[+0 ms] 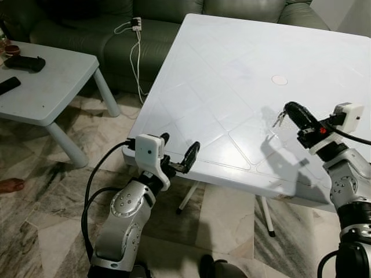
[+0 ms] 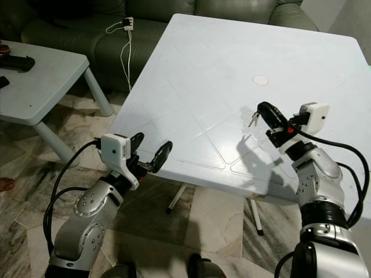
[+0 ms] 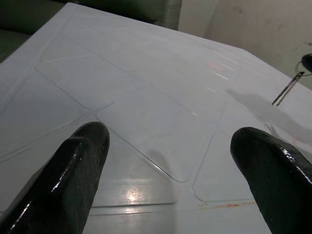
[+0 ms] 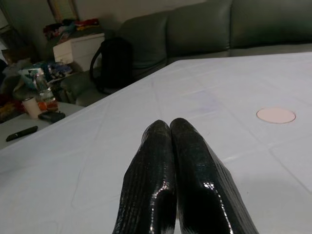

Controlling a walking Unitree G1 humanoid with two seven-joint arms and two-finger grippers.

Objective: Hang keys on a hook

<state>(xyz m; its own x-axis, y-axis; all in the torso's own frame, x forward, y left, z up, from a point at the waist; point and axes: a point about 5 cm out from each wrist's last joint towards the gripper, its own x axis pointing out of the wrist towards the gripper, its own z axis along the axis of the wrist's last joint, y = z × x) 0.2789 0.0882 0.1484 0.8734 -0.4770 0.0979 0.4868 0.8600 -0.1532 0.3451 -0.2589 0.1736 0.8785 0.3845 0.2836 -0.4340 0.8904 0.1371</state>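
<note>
Nearest the camera, at about 7 o'clock in the head views, the left hand (image 1: 178, 155) hovers at the near edge of the white desk (image 1: 232, 69). Its two black fingers (image 3: 73, 175) stand wide apart with nothing between them; it holds nothing and points across the desk top.

Further in, at about 3 o'clock, the right hand (image 2: 268, 114) is raised above the desk surface, casting a shadow on the top below it. Its fingers are pressed together, as the right wrist view confirms, and the keys (image 2: 253, 120) dangle from their tip, clear of the desk. The left wrist view also catches the keys (image 3: 287, 87) hanging in the air at the far side. So the right hand grips the keys; exactly which part is pinched is too small to tell.

Beyond the hand, a small round pale disc (image 1: 279, 80) sits in the desk top toward 1 o'clock. At 10 o'clock stands a low side table (image 1: 52, 87) with dark items on it. Furthest back, at 12 o'clock, a green sofa (image 1: 162, 11) carries a white charger with cable (image 1: 135, 24).

Judgement on progress: the pickup appears done, keys lifted and held. No hook is visible in these frames, so the carrying, the finding of the hook and the hanging itself all remain. Roughly an early stage.
</note>
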